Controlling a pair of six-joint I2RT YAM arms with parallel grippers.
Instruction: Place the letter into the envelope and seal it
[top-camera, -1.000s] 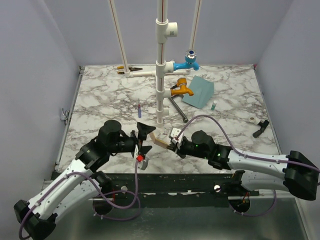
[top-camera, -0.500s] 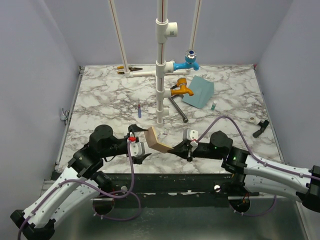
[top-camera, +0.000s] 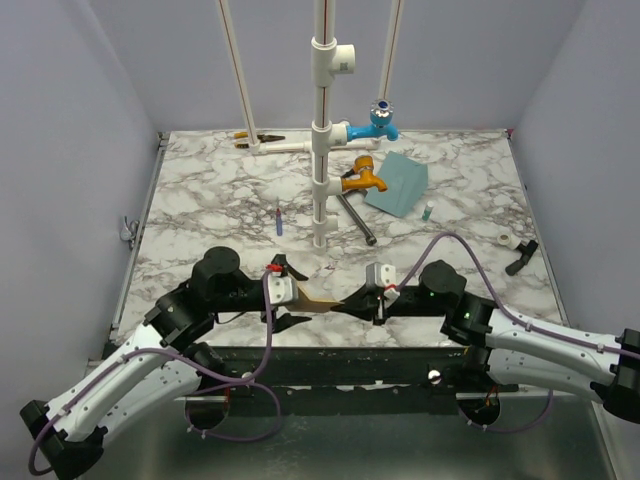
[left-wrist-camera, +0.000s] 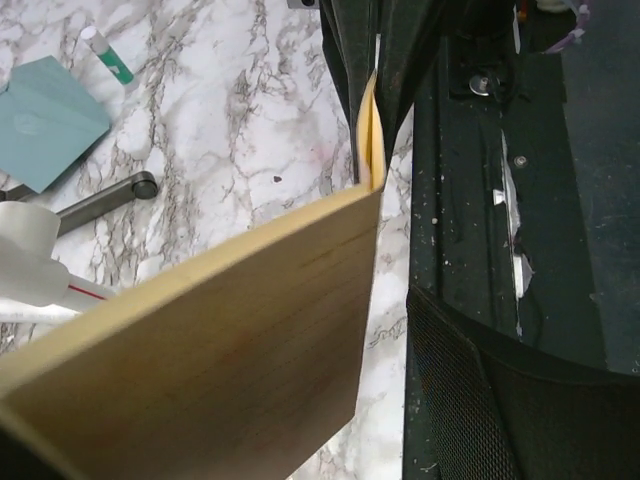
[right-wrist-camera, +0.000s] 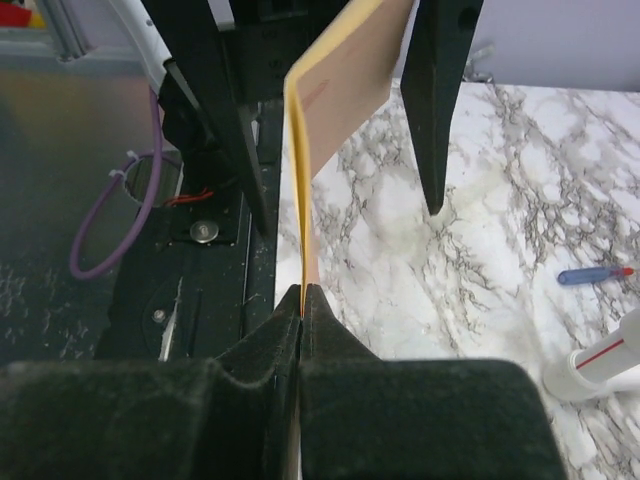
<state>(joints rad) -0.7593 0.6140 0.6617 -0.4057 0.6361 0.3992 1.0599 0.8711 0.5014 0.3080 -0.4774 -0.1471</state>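
Note:
The letter is a tan folded sheet held above the table's near edge. My right gripper is shut on its right end; the right wrist view shows the closed tips pinching the thin folded edge of the letter. My left gripper is open, and its fingers stand wide apart on either side of the sheet's left end. The letter fills the lower left of the left wrist view. The teal-blue envelope lies flat at the back right, seen far off as the envelope.
A white pipe stand with blue and orange taps rises mid-table. Near it lie a black bar, a blue pen and a glue stick. A tape roll and a black tool sit far right.
The left gripper has turned, and its open jaws now straddle the letter's left end. The letter has tipped from standing steeply to lying flatter. The right gripper stays shut on it.

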